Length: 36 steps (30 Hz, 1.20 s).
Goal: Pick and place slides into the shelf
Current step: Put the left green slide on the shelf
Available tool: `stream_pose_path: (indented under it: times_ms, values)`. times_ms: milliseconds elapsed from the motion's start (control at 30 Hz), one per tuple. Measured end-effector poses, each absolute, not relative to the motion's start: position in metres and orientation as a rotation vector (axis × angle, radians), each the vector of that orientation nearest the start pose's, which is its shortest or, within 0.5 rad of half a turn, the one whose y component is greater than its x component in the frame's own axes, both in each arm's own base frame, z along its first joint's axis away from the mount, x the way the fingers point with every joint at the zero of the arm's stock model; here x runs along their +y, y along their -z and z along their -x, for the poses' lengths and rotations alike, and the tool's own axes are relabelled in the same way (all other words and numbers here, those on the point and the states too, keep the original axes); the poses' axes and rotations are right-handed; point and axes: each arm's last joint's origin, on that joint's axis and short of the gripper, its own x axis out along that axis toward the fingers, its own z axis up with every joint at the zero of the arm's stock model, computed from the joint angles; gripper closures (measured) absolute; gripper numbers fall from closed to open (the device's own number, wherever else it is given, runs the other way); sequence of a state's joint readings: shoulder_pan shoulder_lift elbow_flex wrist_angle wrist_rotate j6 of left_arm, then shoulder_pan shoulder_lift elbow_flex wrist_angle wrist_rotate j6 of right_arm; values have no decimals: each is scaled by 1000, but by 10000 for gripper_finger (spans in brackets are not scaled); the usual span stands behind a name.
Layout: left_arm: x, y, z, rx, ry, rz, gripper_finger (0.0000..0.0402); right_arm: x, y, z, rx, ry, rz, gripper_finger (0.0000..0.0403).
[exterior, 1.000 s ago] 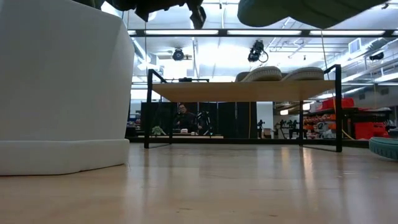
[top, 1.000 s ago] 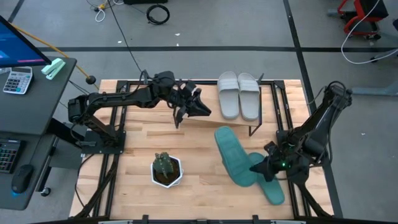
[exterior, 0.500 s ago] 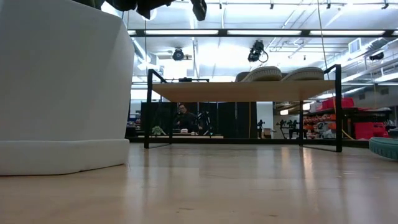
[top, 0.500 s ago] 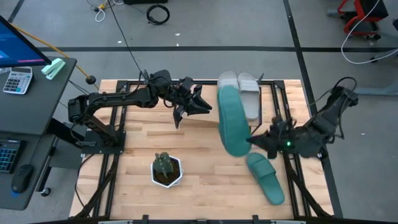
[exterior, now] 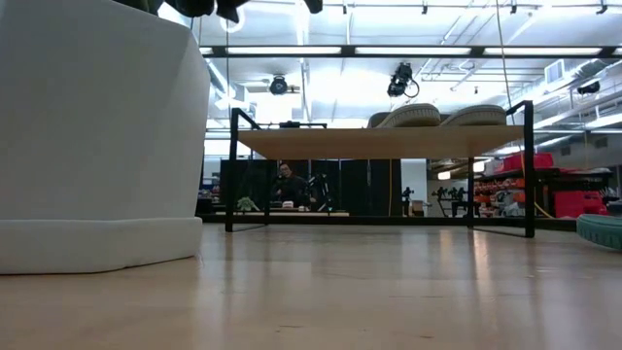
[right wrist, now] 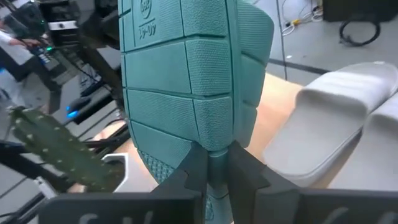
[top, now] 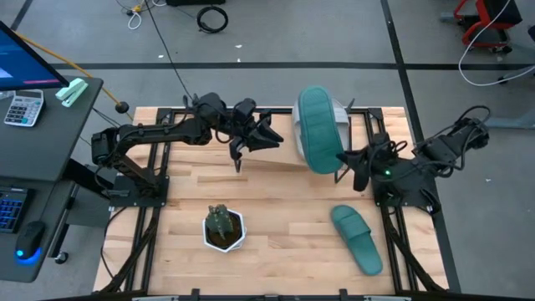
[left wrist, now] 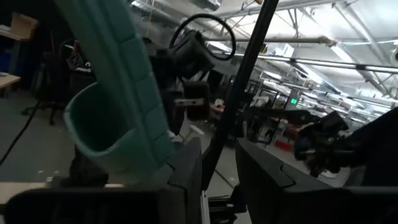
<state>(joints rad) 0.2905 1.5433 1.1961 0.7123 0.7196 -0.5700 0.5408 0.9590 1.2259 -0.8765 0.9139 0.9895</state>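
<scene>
Wooden table (top: pixel 267 242) is ringed by grey floor (top: pixel 276 79). Teal slide (top: pixel 316 130) is pinched by right gripper (top: pixel 344 160) over shelf (top: pixel 284 159); left gripper (top: pixel 266 139) is held slightly parted, empty.

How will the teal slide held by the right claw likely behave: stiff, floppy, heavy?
Pinched at one end by the right claw, the teal slide stays straight, so it seems fairly stiff. It looks like foam, likely light. Its ribbed sole probably resists slipping.
</scene>
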Motion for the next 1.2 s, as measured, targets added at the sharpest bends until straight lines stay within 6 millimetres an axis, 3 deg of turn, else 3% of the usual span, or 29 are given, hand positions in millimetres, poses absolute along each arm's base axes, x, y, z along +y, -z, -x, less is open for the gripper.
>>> stream_pose_path:
  times_ms: [333, 600, 733, 1200]
  values:
    - [80, -381, -334, -265, 533, 394, 295, 61, -393, -150, 232, 545, -576, 368]
    - [80, -381, -334, -277, 524, 342, 294, 65, -389, -152, 348, 426, -951, 368]
    - [83, -381, -334, -282, 516, 288, 294, 68, -390, -152, 398, 362, -1022, 369]
    - [85, -376, -335, -248, 499, 268, 294, 64, -400, -160, 277, 337, -988, 369]
